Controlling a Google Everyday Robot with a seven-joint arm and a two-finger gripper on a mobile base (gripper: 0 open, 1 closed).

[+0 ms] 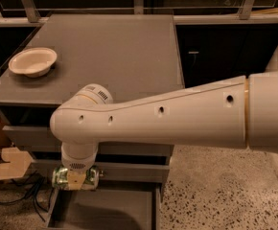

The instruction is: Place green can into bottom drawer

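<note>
The arm [177, 119] fills the near field, reaching in from the right and bending down at its wrist. Below the wrist the gripper [75, 178] hangs just over the back left part of the open drawer [115, 210]. It is clamped on the can [60, 177], which lies on its side in the grasp, a green end showing at each side of the tan pad. The can is in the air, above the drawer's grey floor and not touching it.

The can looks thin-walled and dented, so I judge it light and easy to crush, with a smooth skin that may slip. The hold across its middle suits it, with gentle pressure. Being round, it may roll on the flat floor once let go, so a low release seems wise.

Behind the gripper sit two more drawers [129, 171], one above the other. Farther back is the cabinet top [110, 56], with the bowl [32, 61] near its left edge.

Count: one can, one bowl, three drawers with one of them open, one arm, one gripper.
</note>
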